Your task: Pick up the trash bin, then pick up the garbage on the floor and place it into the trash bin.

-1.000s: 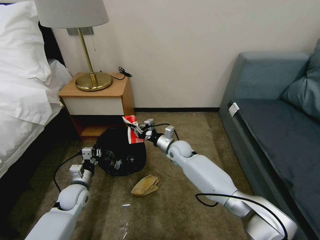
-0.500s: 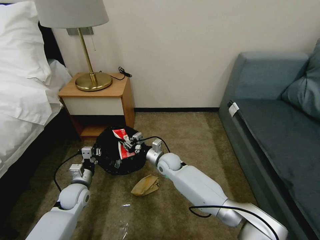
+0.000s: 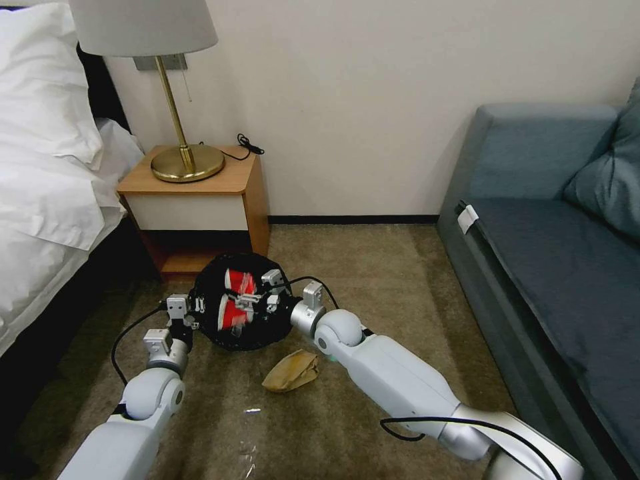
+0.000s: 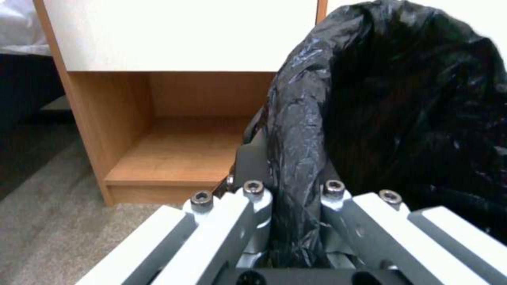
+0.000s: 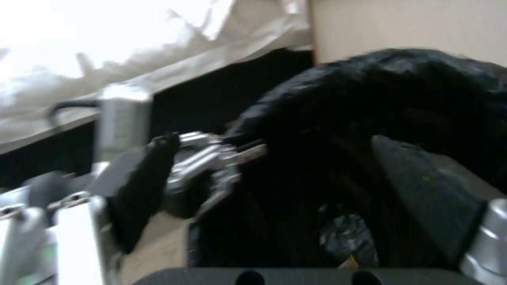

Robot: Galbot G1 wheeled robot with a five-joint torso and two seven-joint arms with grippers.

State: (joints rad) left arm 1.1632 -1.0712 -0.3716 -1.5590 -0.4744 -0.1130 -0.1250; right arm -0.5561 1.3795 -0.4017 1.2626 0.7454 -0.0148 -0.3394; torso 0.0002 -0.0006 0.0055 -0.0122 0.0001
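Garbage remains: left gripper pinches the trash bin rim, right gripper spread, red-white packet dropping in (paper bag awaits).

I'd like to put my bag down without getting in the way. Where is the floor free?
Bare floor lies between nightstand and sofa. It is crowded near the bin, where both grippers, left and right, work, with a paper bag beside.

Legible text: none | red-white snack packet: printing blurred, unreadable; white tag on sofa edge: no characters discernible | labels, brands, numbers, signs: none readable in any view
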